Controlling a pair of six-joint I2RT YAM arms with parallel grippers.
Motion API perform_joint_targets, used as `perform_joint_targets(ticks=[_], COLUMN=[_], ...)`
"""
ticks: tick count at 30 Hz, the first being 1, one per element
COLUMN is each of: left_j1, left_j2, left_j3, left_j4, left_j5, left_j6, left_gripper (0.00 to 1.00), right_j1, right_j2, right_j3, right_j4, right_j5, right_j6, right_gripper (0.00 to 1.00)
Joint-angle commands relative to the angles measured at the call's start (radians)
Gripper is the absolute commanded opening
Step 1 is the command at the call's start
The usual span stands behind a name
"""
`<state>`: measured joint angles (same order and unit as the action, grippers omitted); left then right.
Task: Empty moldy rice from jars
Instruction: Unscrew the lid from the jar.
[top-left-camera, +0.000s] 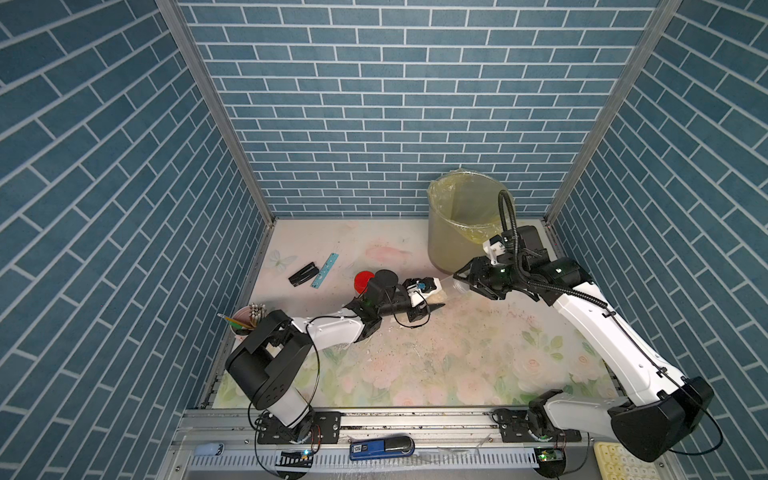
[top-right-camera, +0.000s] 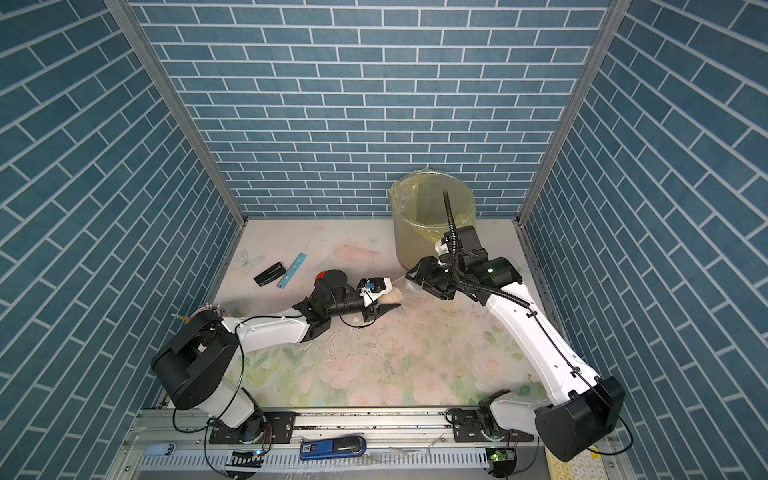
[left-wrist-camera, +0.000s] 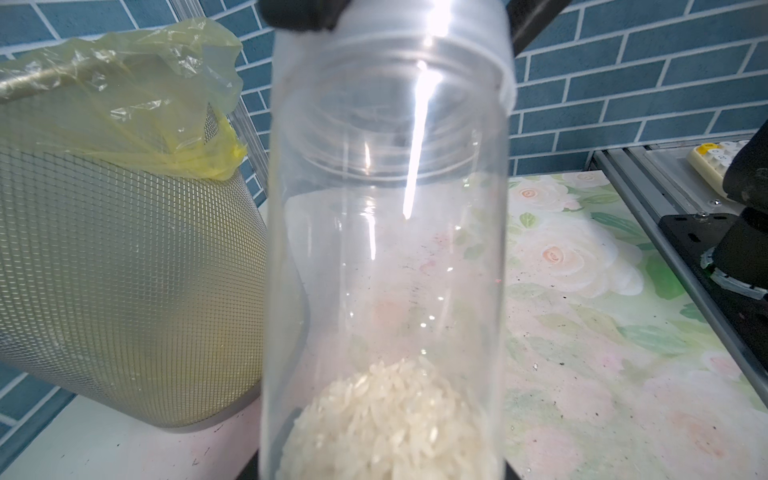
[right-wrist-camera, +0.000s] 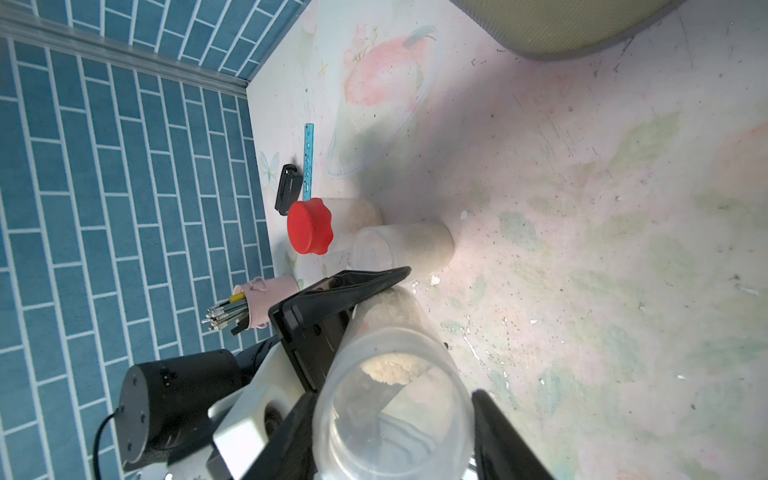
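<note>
A clear jar (top-left-camera: 444, 289) (top-right-camera: 402, 289) is tilted lid end up above the mat, held between both arms. My left gripper (top-left-camera: 433, 298) (top-right-camera: 384, 301) (left-wrist-camera: 382, 473) is shut on its bottom end, where the moldy rice (left-wrist-camera: 386, 419) (right-wrist-camera: 395, 365) is heaped. My right gripper (top-left-camera: 460, 283) (top-right-camera: 412, 284) (right-wrist-camera: 392, 440) is closing on the whitish lid (left-wrist-camera: 415, 37) at the other end, one finger on each side. Two more jars with rice stand behind my left arm: one with a red cap (right-wrist-camera: 309, 226) (top-left-camera: 362, 280), one with a clear lid (right-wrist-camera: 403, 249).
A big translucent bin (top-left-camera: 461, 220) (left-wrist-camera: 124, 270) lined with a yellow bag stands at the back right, close behind the right gripper. A pink pencil cup (top-left-camera: 245, 320), a black object (top-left-camera: 302, 274) and a blue ruler (top-left-camera: 325, 270) sit at the left. White crumbs dot the floral mat.
</note>
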<state>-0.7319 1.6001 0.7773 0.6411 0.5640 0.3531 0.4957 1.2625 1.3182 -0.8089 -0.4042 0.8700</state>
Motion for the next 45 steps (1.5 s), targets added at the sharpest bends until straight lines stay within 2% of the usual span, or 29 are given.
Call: perform_joint_targets(ticks=[1, 7, 11, 14, 18, 23, 27, 32, 36, 41, 45], left_j1=[-0.003, -0.004, -0.003, -0.003, -0.002, -0.001, 0.0, 0.0, 0.0, 0.0, 0.0], left_j2=[-0.006, -0.006, 0.0, 0.002, 0.009, 0.021, 0.024, 0.023, 0.021, 0.023, 0.024], left_j3=[0.005, 0.0, 0.0, -0.004, -0.005, -0.001, 0.0, -0.001, -0.001, -0.005, -0.015], left_j4=[0.019, 0.032, 0.03, 0.038, 0.052, 0.063, 0.066, 0.065, 0.052, 0.046, 0.052], left_j5=[0.015, 0.021, 0.039, 0.056, 0.072, 0.086, 0.1, 0.116, 0.123, 0.126, 0.122], left_j6=[-0.005, -0.018, -0.029, -0.043, -0.061, -0.076, -0.086, -0.099, -0.106, -0.111, -0.114], left_gripper=[0.0, 0.0, 0.0, 0.0, 0.0, 0.0, 0.0, 0.0, 0.0, 0.0, 0.0], right_j1=[0.005, 0.005, 0.006, 0.005, 0.004, 0.003, -0.009, -0.025, -0.042, -0.052, -0.061], right_j2=[0.02, 0.034, 0.009, -0.025, -0.04, -0.041, -0.026, 0.009, 0.038, 0.011, 0.002], right_j3=[0.042, 0.046, 0.058, 0.06, 0.072, 0.089, 0.143, 0.191, 0.215, 0.18, 0.172], right_j4=[-0.043, -0.043, -0.003, 0.04, 0.016, 0.008, -0.034, -0.165, -0.243, -0.219, -0.211], right_j5=[-0.019, -0.07, -0.064, -0.06, -0.118, -0.186, -0.233, -0.256, -0.291, -0.282, -0.259], right_j6=[-0.1, -0.144, -0.204, -0.329, -0.532, -0.697, -0.8, -1.02, -1.134, -1.249, -1.318], right_gripper=[0.47, 0.35, 0.31, 0.28, 0.27, 0.26, 0.26, 0.26, 0.26, 0.24, 0.19])
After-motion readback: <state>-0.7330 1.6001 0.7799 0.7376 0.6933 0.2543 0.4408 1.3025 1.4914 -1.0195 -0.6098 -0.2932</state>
